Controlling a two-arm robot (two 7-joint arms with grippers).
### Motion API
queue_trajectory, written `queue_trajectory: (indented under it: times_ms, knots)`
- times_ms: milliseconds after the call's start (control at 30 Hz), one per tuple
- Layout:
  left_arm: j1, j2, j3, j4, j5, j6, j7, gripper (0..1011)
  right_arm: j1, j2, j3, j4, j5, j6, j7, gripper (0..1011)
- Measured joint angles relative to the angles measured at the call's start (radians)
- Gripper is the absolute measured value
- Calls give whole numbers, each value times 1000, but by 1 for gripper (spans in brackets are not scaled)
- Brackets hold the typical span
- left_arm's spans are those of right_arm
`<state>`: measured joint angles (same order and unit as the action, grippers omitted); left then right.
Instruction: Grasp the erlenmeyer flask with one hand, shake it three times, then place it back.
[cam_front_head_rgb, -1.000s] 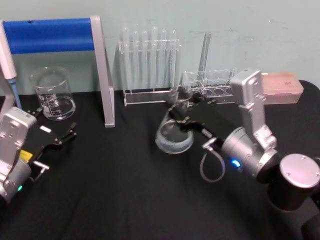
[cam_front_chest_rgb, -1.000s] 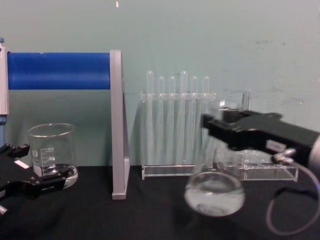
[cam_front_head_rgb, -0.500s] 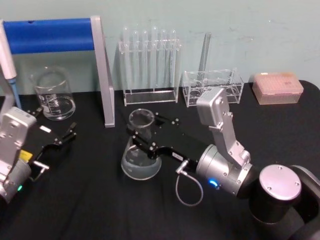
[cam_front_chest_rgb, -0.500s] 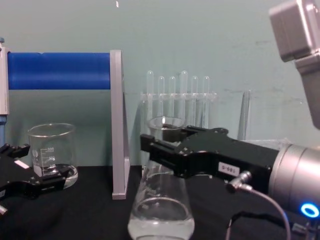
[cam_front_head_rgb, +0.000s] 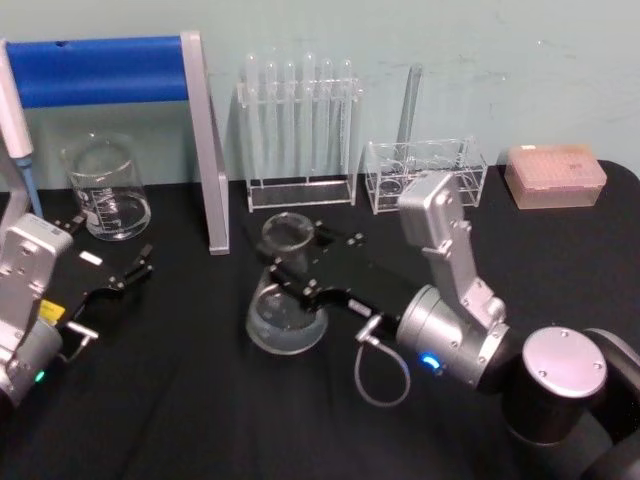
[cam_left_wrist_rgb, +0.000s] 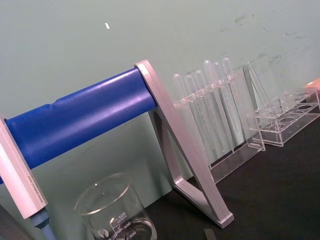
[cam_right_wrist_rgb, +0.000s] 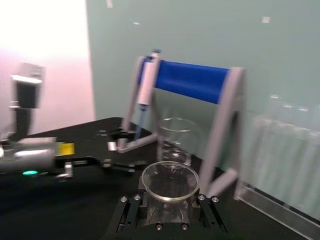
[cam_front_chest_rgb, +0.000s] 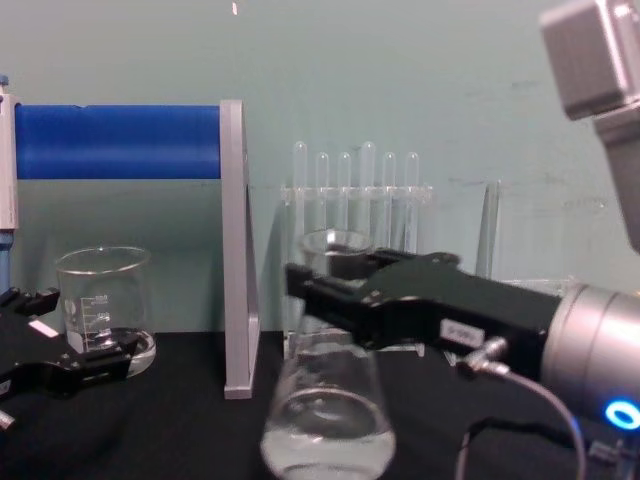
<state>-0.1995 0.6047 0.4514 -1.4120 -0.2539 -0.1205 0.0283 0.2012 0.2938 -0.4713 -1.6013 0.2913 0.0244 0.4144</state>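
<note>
Right tool (cam_front_head_rgb: 292, 255) is pinching the neck of the erlenmeyer flask (cam_front_head_rgb: 286, 322), which stands upright at mid-worktop (cam_front_head_rgb: 200, 400), in front of the test-tube rack (cam_front_head_rgb: 300, 190). I cannot tell whether its base touches down. A little clear liquid sits in its bottom. The one beaker (cam_front_head_rgb: 104, 190), far left, holds a shallow pool too. I count six test tubes (cam_front_head_rgb: 290, 110) upright in that rack, with a second, lower rack (cam_front_head_rgb: 425, 170) to its right. Left tool (cam_front_head_rgb: 108, 250) rests spread just beside the beaker.

Upright flask (cam_front_head_rgb: 287, 320), seemingly in right gripper (cam_front_head_rgb: 284, 259)
</note>
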Motion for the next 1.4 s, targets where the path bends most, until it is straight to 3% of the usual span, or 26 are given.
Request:
queue_trajectory:
  times_ms: [533, 933, 1167, 1400]
  knots:
    - [0, 0, 0, 0, 0, 0, 0, 1001, 9, -10, 149, 54, -3, -13, -140, 449]
    - [0, 0, 0, 0, 0, 0, 0, 1001, 5, -24, 242, 75, -20, -14, -190, 450]
    - [0, 0, 0, 0, 0, 0, 0, 1001, 0, -31, 275, 78, -31, -13, -201, 450]
    - [0, 0, 0, 0, 0, 0, 0, 1001, -2, -41, 274, 79, -40, -10, -187, 450]
